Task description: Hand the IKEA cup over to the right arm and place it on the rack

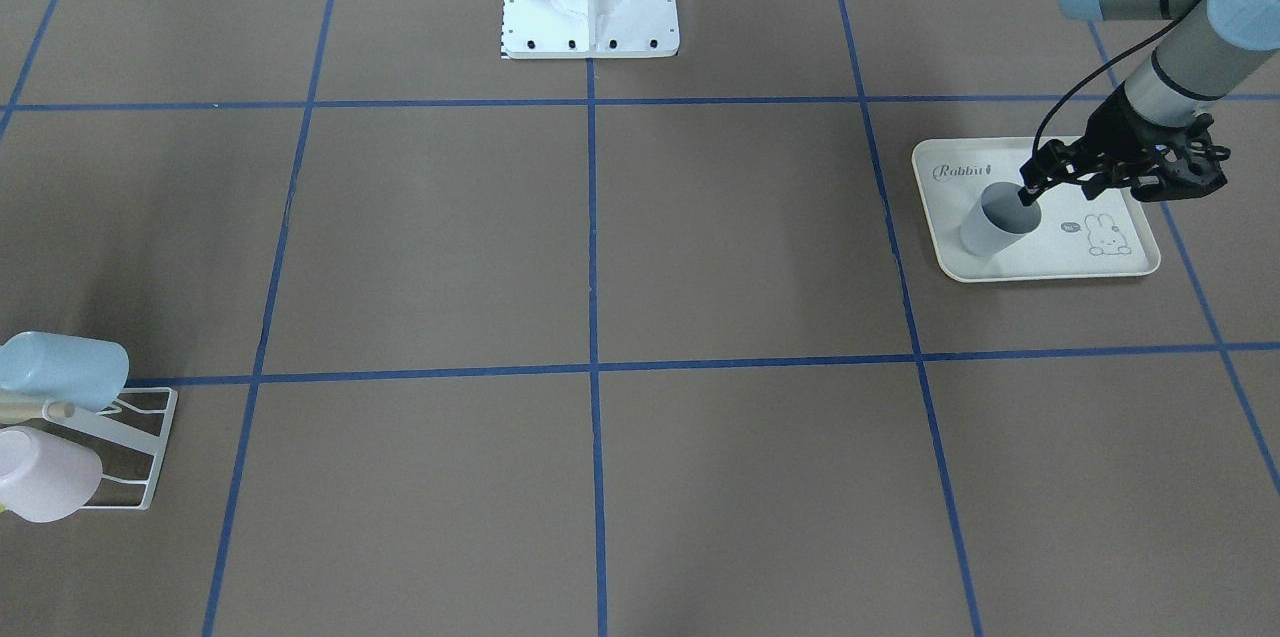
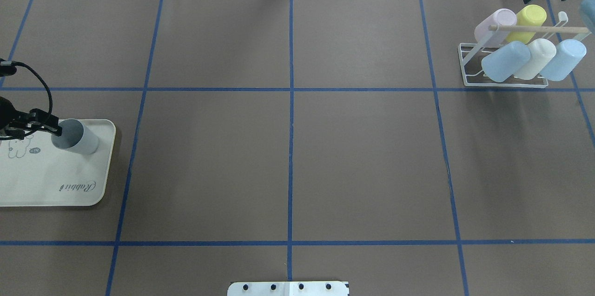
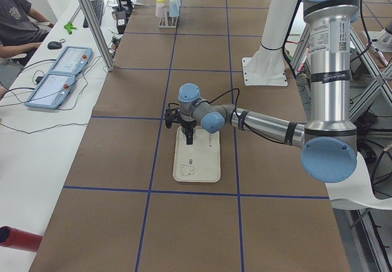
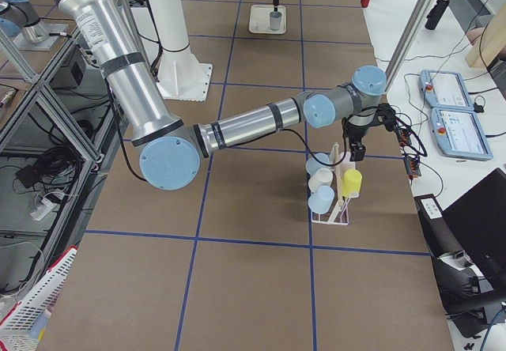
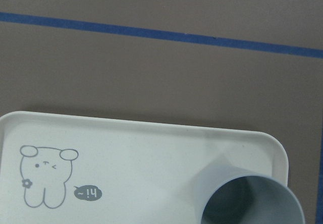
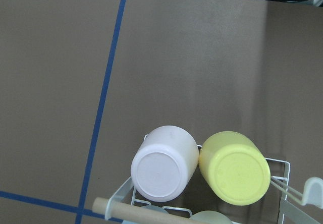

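- A grey-blue IKEA cup point(image 1: 995, 222) stands upright, mouth up and long axis vertical. It sits on a cream rabbit-print tray point(image 1: 1000, 269) near the left edge of the bench point(image 2: 288, 161).
- The left pincer point(image 1: 1030, 191) points down from above, with its tips at the cup's rim on the side facing the left edge. From the pincer, the body of the cup lies toward the bench's middle. The tips are standing apart, not clamped on the rim.
- A white wire rack point(image 2: 506, 84) sits by the far right corner, with five cups point(image 2: 539, 56) on its prongs.
- The right pincer point(image 4: 357, 149) hangs just above the rack, well apart from the cup. Its tips are apart too.
- The left pincer is much the nearer, so the lift probably falls to it. The cup would then have to travel along the bench toward the right edge for the hand-over.
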`<state>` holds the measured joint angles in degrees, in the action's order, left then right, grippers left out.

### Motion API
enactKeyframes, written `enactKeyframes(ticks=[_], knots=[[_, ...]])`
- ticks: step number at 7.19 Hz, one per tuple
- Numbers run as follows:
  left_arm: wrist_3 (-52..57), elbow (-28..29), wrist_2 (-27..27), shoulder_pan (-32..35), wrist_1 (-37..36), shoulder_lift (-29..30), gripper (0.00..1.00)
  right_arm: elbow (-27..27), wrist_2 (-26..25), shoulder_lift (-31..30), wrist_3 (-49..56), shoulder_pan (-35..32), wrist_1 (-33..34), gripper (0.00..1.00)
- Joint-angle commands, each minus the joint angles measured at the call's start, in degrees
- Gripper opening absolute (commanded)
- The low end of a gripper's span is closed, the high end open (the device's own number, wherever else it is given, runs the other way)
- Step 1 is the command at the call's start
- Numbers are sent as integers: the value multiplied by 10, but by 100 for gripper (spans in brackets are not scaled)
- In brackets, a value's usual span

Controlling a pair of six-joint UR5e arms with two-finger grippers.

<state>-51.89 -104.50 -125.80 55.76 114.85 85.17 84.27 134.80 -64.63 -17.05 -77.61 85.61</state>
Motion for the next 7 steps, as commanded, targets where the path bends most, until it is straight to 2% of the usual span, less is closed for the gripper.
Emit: enactKeyframes(ticks=[1, 3, 4, 7], knots=[[-1, 20, -1, -5, 0, 14, 89, 12, 0, -11, 0, 0, 0, 99], [-1, 32, 0, -5, 0, 19, 77, 15, 1, -12, 0, 0, 0, 99], [-2, 32, -1, -6, 0, 20, 64, 16, 1, -12, 0, 0, 0, 99], [-58, 39, -1, -37, 5, 35, 6, 15, 1, -16, 0, 0, 0, 99]])
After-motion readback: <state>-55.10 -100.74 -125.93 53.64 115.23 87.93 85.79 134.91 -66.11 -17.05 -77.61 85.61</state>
